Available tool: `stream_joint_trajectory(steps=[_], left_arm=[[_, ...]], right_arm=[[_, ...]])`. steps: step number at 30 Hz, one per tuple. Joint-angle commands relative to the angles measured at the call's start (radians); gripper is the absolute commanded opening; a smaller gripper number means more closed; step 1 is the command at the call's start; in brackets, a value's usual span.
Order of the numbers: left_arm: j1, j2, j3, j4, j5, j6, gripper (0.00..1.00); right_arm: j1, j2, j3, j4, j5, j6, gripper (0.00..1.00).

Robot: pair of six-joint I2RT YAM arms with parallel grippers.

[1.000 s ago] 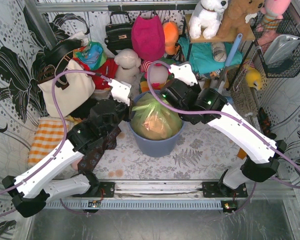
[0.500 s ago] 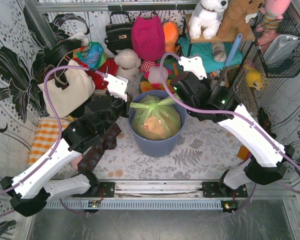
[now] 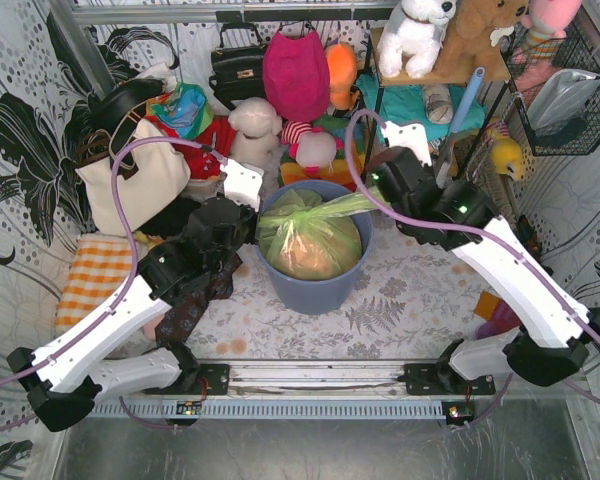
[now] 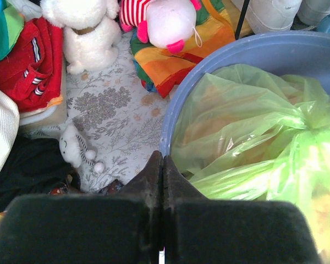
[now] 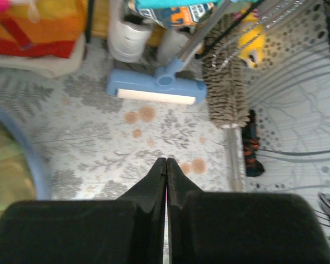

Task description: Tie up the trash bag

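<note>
The lime-green trash bag (image 3: pixel 310 235), with tan paper showing through, sits in the blue-grey bin (image 3: pixel 310 292). Its top is gathered into a knot near the middle. One strip (image 3: pixel 372 197) stretches taut to the right, up to my right gripper, which is shut past the bin's right rim. In the right wrist view that gripper (image 5: pixel 166 160) shows closed jaws over the floor, and the plastic is hidden under them. My left gripper (image 3: pixel 254 222) is shut at the bin's left rim. Seen from the left wrist, a bag strip (image 4: pixel 236 181) runs in behind the shut left gripper (image 4: pixel 163 157).
Plush toys (image 4: pixel 91 33), a striped cloth (image 4: pixel 176 60) and a cream tote (image 3: pixel 130 180) crowd the back left. A magenta bag (image 3: pixel 295 70) hangs behind. A blue broom head (image 5: pixel 157 88) and a shaggy duster (image 5: pixel 228 93) lie right of the bin (image 5: pixel 28 157).
The left gripper has barely moved, the right one a little to the right. The bag's top was already drawn into a knot, with a strip now taut toward the right gripper.
</note>
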Motion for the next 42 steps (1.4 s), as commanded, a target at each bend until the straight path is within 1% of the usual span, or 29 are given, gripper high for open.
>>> stream_joint_trajectory(steps=[1,2,5,6,8,10,13,17,21,23,24,25,29,31,33,36,39,42], left_arm=[[0.005,-0.022,0.012,0.070,0.008,-0.011,0.00],[0.005,-0.019,0.013,0.071,0.007,-0.009,0.00],[0.005,-0.011,0.023,0.066,0.001,-0.003,0.00],[0.005,-0.010,0.025,0.066,0.002,-0.002,0.00],[0.005,-0.008,0.030,0.067,0.006,0.000,0.00],[0.005,-0.005,0.035,0.069,0.010,0.002,0.00],[0.005,0.003,0.037,0.074,0.014,0.009,0.00],[0.005,0.012,0.044,0.074,0.034,0.007,0.00],[0.005,0.007,0.041,0.073,0.040,0.008,0.00],[0.005,0.001,0.035,0.074,0.037,0.010,0.00],[0.005,-0.001,0.034,0.073,0.034,0.010,0.00],[0.005,-0.003,0.032,0.072,0.032,0.008,0.00],[0.005,-0.009,0.028,0.075,0.033,0.007,0.00],[0.005,-0.010,0.029,0.072,0.032,0.009,0.00],[0.005,-0.009,0.030,0.071,0.030,0.011,0.00],[0.005,-0.007,0.032,0.072,0.029,0.011,0.00],[0.005,-0.005,0.033,0.077,0.033,0.008,0.00],[0.005,0.000,0.040,0.075,0.034,0.007,0.00]], right_arm=[[-0.005,-0.118,0.049,0.092,-0.206,-0.031,0.09],[-0.005,-0.152,0.038,0.119,-0.258,-0.054,0.19],[-0.005,-0.254,0.000,0.197,-0.397,-0.117,0.57],[-0.005,-0.278,-0.011,0.216,-0.446,-0.139,0.67],[-0.005,-0.309,-0.027,0.244,-0.551,-0.185,0.80],[-0.005,-0.324,-0.046,0.268,-0.626,-0.217,0.89],[-0.011,-0.333,-0.071,0.308,-0.697,-0.235,0.96],[-0.058,-0.291,-0.068,0.330,-0.866,-0.238,0.97],[-0.109,-0.270,-0.085,0.382,-0.980,-0.247,0.96],[-0.198,-0.264,-0.103,0.404,-1.094,-0.253,0.96],[-0.247,-0.257,-0.117,0.415,-1.169,-0.252,0.96],[-0.302,-0.252,-0.129,0.429,-1.276,-0.252,0.95],[-0.505,-0.266,-0.230,0.534,-1.610,-0.235,0.88],[-0.563,-0.280,-0.265,0.581,-1.720,-0.233,0.81],[-0.583,-0.286,-0.288,0.605,-1.802,-0.247,0.73],[-0.585,-0.291,-0.314,0.641,-1.890,-0.247,0.66],[-0.585,-0.294,-0.333,0.674,-1.948,-0.234,0.64],[-0.584,-0.297,-0.352,0.702,-1.955,-0.217,0.65]])
